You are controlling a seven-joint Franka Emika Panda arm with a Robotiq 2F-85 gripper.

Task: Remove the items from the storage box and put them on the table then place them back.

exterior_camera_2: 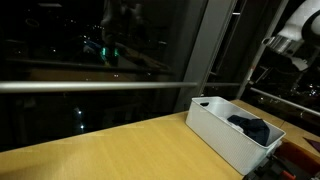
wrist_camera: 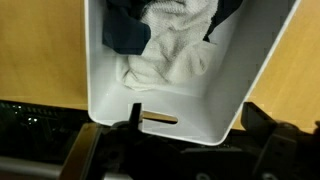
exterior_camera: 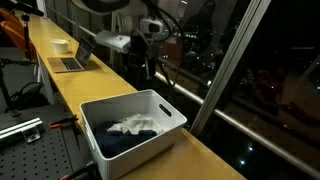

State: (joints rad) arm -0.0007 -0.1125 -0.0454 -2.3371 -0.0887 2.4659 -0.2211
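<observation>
The storage box (exterior_camera: pixel 140 158) stood on the table (exterior_camera: pixel 95 85), close to the edge that ran along the window glass (exterior_camera_2: pixel 100 50). Inside it lay a dark navy garment (exterior_camera: pixel 118 145) with a white cloth (exterior_camera: pixel 135 125) crumpled on top. In the wrist view the slot handle (wrist_camera: pixel 160 118) in the box's end wall showed just in front of the gripper (wrist_camera: pixel 192 112). The jaws were spread wide, both fingers still above the rim of that wall and nothing held between them, though the bottom of that view was dark and the fingertips seemed only faintly outlined. In an exterior view the arm (exterior_camera: pixel 130 38) rose behind the box, farther along the table. Beyond it, well apart from the box, sat a laptop (exterior_camera: pixel 70 62) and a small white bowl (exterior_camera: pixel 60 45). A grey perforated bench (exterior_camera: pixel 30 150) stood beside the table. From the low exterior view the box's near wall hid most of the contents, with only the garment showing above the rim, and a metal rail (exterior_camera_2: pixel 100 86) crossed the window behind
</observation>
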